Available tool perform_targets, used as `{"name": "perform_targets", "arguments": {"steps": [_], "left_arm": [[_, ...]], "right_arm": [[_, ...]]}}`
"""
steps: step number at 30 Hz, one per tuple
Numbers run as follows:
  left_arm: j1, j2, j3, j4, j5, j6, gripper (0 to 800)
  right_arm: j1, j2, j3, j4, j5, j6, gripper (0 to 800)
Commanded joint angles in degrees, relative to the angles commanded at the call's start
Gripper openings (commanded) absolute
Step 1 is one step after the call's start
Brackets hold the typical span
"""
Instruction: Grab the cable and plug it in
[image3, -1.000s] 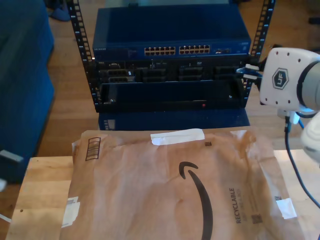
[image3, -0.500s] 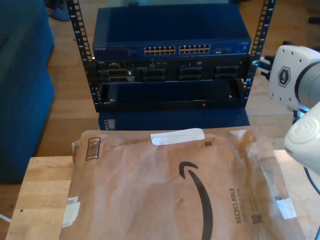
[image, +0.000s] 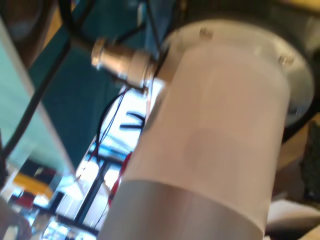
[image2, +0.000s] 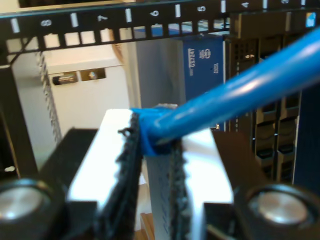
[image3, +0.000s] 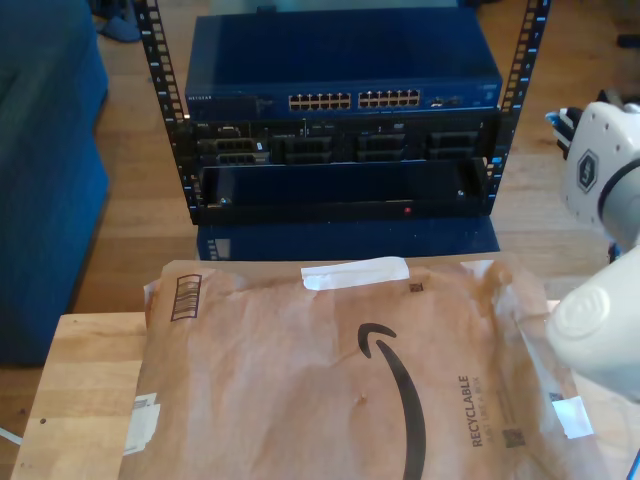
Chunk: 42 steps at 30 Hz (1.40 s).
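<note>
Bright-blue cable (image2: 240, 95) — brown paper mailer (image3: 340, 380) with black arrow print — dark-blue switch (image3: 340, 60), black rack rails (image3: 160, 60).

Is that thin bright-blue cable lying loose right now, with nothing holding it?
No: in the second wrist view my second gripper is shut on the thin bright-blue cable, pinched between its dark ridged finger pads.
</note>
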Motion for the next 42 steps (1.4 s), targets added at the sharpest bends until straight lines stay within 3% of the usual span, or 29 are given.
{"name": "perform_targets", "arguments": {"steps": [4,8,13,19,22,24,27,32,42], "left_arm": [[2.5,-2.1,2.2,-0.1,-1.5,0.3,799],[2.9,-4.3,7.6,-0.1,-4.1,0.3,799],[3.0,-4.6,7.4,-0.2,-4.5,0.9,799],[3.1,-6.2,8.1,-0.1,-6.2,6.8,799],[3.2,-7.8,10.4,0.0,-9.5,10.3,799],[3.2,-8.7,14.9,-0.1,-16.1,12.3,799],[4.2,-8.5,17.9,-0.2,-22.5,12.5,799],[6.7,-6.7,17.9,-0.2,-23.2,12.5,800],[7.0,-6.4,17.8,-0.3,-23.1,12.4,800]], "right_arm": [[5.1,1.9,0.8,0.6,-4.7,0.0,19],[8.5,4.6,0.5,2.2,-6.6,-0.1,20],[8.9,5.7,0.3,2.9,-6.7,0.0,20],[8.8,7.0,0.2,2.9,-6.8,-0.1,20],[8.8,7.2,0.3,2.9,-6.9,-0.1,20],[8.7,7.9,0.2,3.0,-6.9,-0.1,20],[8.7,7.9,0.1,3.0,-6.9,-0.1,20],[8.7,7.9,-0.4,3.0,-7.6,-0.1,2],[13.2,9.2,1.9,3.0,-9.2,0.0,2]]}}
